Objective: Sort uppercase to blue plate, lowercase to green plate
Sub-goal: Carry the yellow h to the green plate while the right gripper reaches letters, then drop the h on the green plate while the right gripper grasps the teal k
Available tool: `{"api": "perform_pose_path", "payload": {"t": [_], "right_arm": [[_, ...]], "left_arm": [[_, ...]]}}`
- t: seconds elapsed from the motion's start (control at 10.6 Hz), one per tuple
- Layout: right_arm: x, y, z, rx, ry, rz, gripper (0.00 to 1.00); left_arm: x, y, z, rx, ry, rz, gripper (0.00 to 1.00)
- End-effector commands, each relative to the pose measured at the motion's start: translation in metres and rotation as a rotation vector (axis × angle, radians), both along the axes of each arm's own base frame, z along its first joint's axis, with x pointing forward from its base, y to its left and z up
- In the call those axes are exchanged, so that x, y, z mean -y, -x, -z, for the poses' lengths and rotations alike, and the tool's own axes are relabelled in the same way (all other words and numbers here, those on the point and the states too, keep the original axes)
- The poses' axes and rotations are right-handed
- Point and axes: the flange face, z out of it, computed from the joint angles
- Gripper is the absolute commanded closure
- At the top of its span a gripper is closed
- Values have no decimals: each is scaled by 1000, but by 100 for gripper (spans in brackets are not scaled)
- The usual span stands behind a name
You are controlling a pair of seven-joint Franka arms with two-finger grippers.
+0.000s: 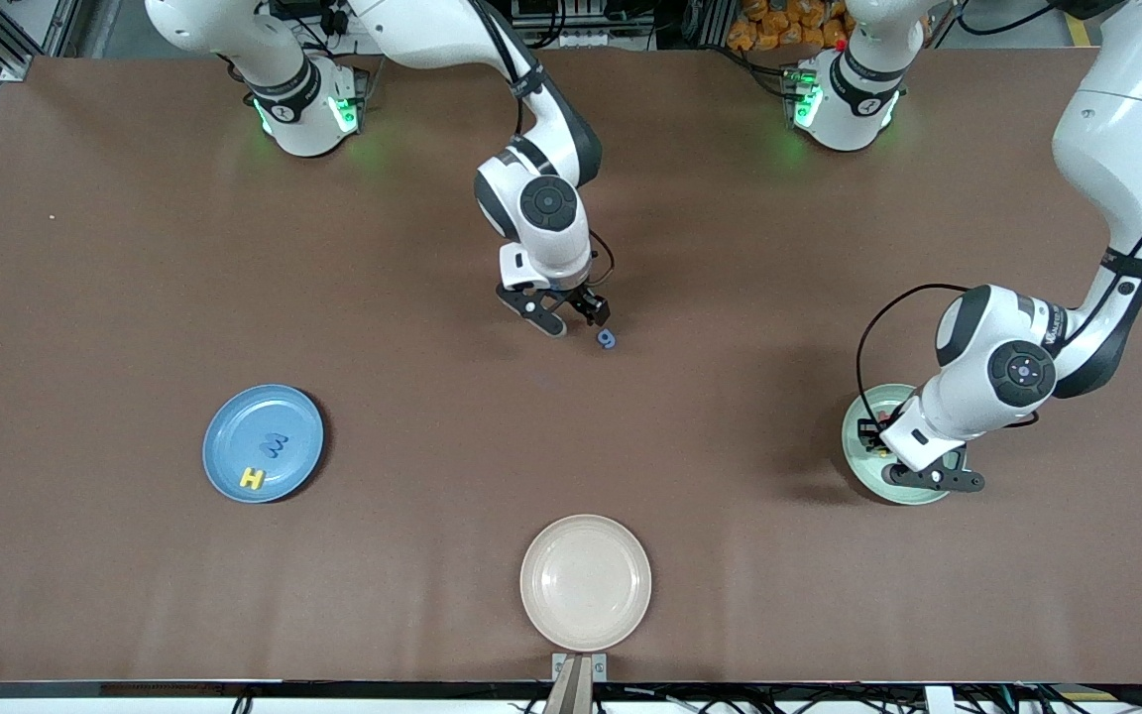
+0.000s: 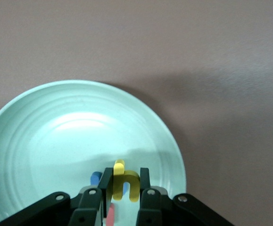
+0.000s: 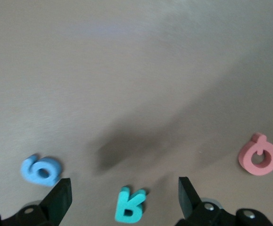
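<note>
My left gripper [image 2: 124, 181] is shut on the yellow y [image 2: 125, 178] just above the green plate [image 2: 56, 141]. A blue letter [image 2: 95, 177] and a red letter [image 2: 110, 214] lie in that plate, mostly hidden by the fingers. My left hand covers much of the green plate [image 1: 856, 448] in the front view. My right gripper [image 3: 123, 195] is open low over the teal R [image 3: 130, 205], which lies between its fingers. The blue g [image 3: 41, 170] and the red Q [image 3: 259, 157] lie on the table beside it. The blue plate [image 1: 234, 426] holds the blue M [image 1: 275, 445] and the yellow H [image 1: 252, 479].
A cream plate [image 1: 586, 582] sits near the table's edge closest to the front camera, midway along. In the front view the right gripper [image 1: 568, 315] hides the R and Q; only the blue g [image 1: 608, 339] shows beside it.
</note>
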Motion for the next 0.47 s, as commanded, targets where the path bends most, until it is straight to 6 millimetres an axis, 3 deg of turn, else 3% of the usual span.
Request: {"api": "perform_pose_path", "payload": {"t": [0.0,0.09,0.38], "right_arm": [[3,6,0,-18,-5,131,0],[0,11,4,-25,3,141,0],[-18,30,14,-31,-1,183,0]], "left_arm": [[0,-5,-8,14,-7,40,21],[-1,-5,-9,15,-7,38,0],[0,-6,-9,19,-3,36,0]]}}
